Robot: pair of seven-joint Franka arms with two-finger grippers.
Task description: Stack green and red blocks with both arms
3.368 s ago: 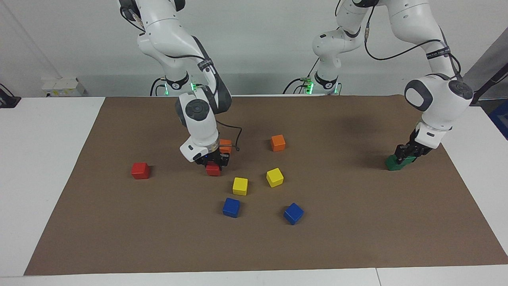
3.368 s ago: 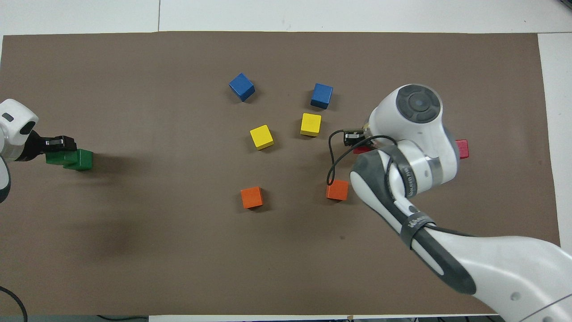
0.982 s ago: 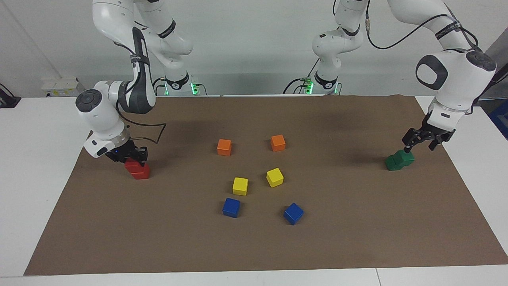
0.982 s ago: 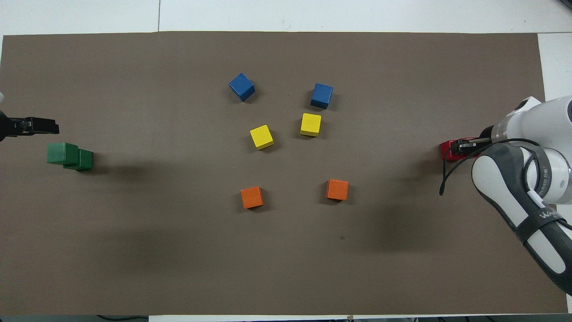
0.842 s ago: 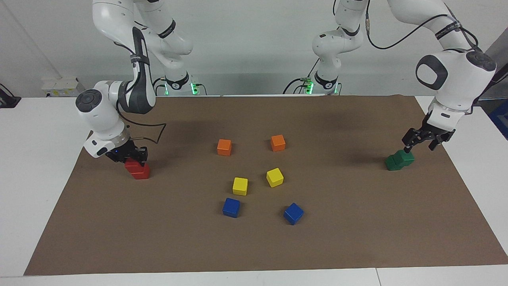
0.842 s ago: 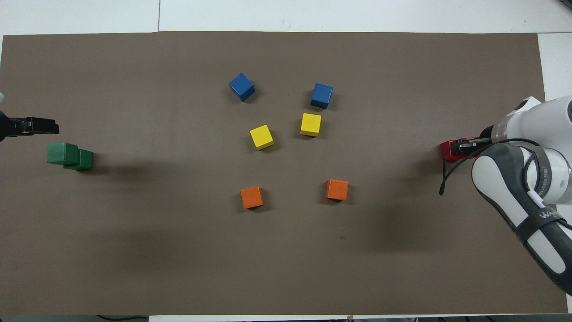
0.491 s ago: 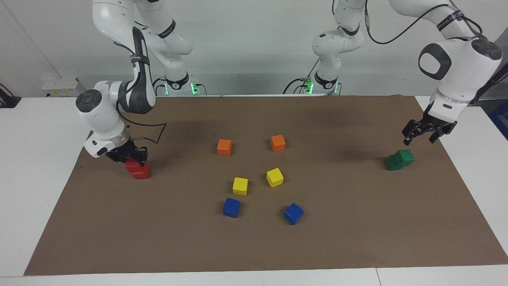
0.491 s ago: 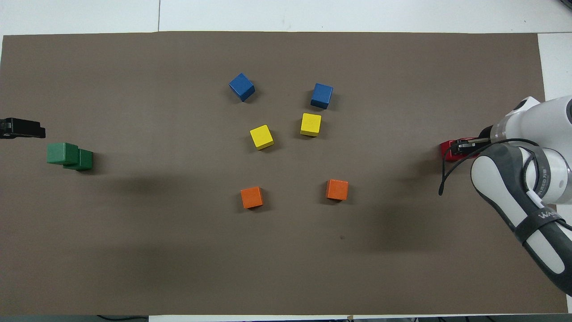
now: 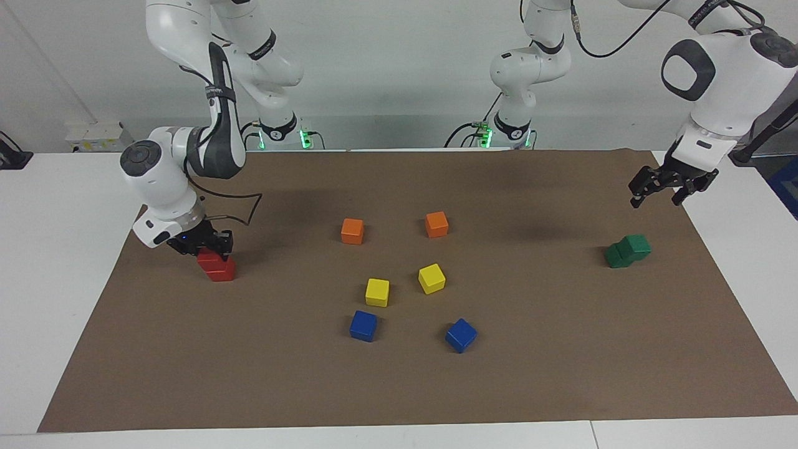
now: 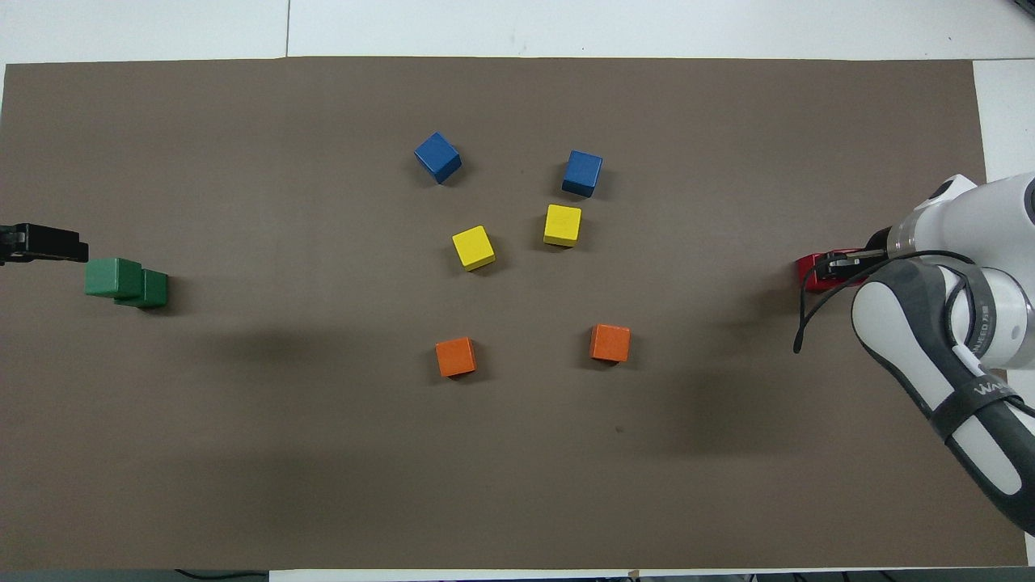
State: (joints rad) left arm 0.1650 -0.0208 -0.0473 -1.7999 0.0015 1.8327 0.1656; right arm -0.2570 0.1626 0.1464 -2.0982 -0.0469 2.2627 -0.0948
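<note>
At left of the facing view, the right gripper [image 9: 209, 244] is bent low, clamped on the top red block [image 9: 208, 257], which sits on the lower red block [image 9: 221, 270]. At upper right, the left gripper [image 9: 662, 187] hangs spread and empty above the green stack [image 9: 628, 250]; overhead, only its tip shows.

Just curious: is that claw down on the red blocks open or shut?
Shut. The right claw is clamped on the upper red block, which sits on the lower red block.
</note>
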